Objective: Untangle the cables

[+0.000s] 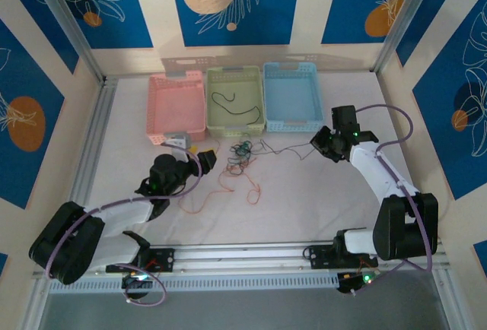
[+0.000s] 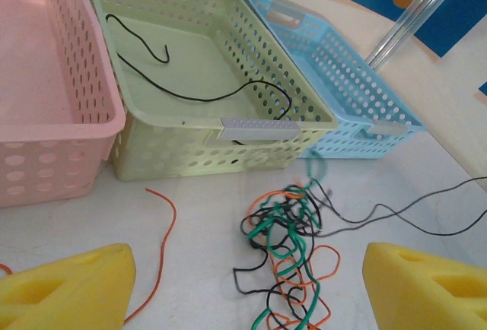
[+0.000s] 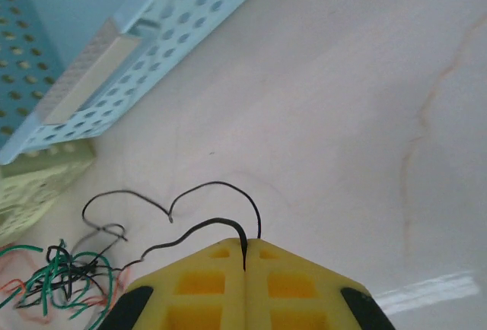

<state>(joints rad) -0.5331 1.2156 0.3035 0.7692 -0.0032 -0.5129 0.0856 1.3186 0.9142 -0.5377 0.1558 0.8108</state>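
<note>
The cables form a small clump of black, green and orange wires (image 1: pixel 242 150) on the white table in front of the green basket. My left gripper (image 2: pixel 247 292) is open and well above the table, its yellow fingers (image 2: pixel 65 288) standing wide on either side of the near end of the clump (image 2: pixel 293 227), with nothing between them. From above, this gripper (image 1: pixel 204 159) sits just left of the clump. My right gripper (image 3: pixel 244 250) is shut on a thin black cable (image 3: pixel 190 231), which runs left to the clump (image 3: pixel 65 277). Seen from the top, it (image 1: pixel 323 144) is right of the clump.
Three baskets stand in a row at the back: pink (image 1: pixel 176 106), green (image 1: pixel 261 98) and blue (image 1: pixel 291 94). A black cable (image 2: pixel 190 94) lies inside the green one. A loose orange cable (image 2: pixel 163 239) trails on the table toward the near side (image 1: pixel 228 182).
</note>
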